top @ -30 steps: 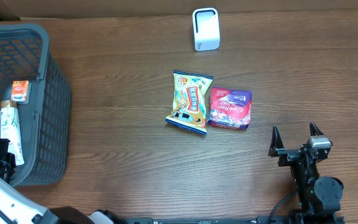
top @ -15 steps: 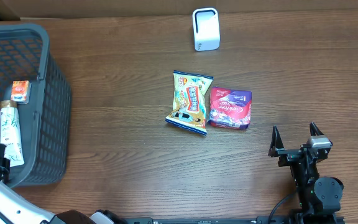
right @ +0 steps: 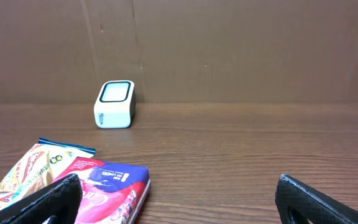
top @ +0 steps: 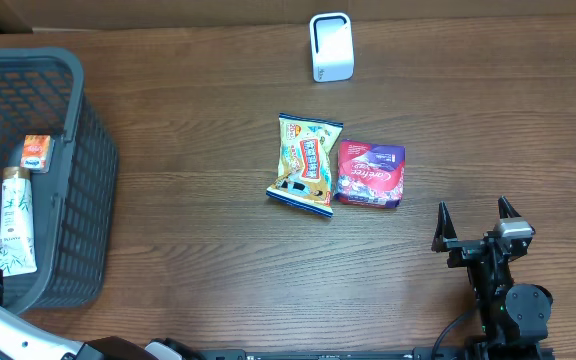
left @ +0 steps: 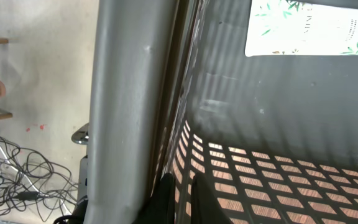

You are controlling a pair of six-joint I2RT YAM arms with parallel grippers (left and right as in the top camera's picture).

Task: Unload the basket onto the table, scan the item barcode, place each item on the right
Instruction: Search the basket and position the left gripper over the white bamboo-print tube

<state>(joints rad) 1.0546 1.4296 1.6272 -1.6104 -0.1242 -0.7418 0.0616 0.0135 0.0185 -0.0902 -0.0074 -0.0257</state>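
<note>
Grey basket [top: 93, 200] apparently clamped in left end effector [left: 180, 186]; right end effector [top: 473, 210] splayed, empty; tube [top: 13, 225] lettering illegible.

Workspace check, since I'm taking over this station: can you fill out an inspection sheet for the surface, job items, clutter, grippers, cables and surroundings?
Surface: wooden table, no spills seen.
Job's things: white scanner at the far edge. Yellow snack bag and red packet side by side mid-table. Grey basket at the left, holding a white tube and a small orange box.
Clutter: nothing seen.
Grippers: left gripper shut at the basket's near corner, grip on it unclear. Right gripper open and empty.
Cables: loose cables on the floor.
Surroundings: cardboard backdrop behind the table.
</note>
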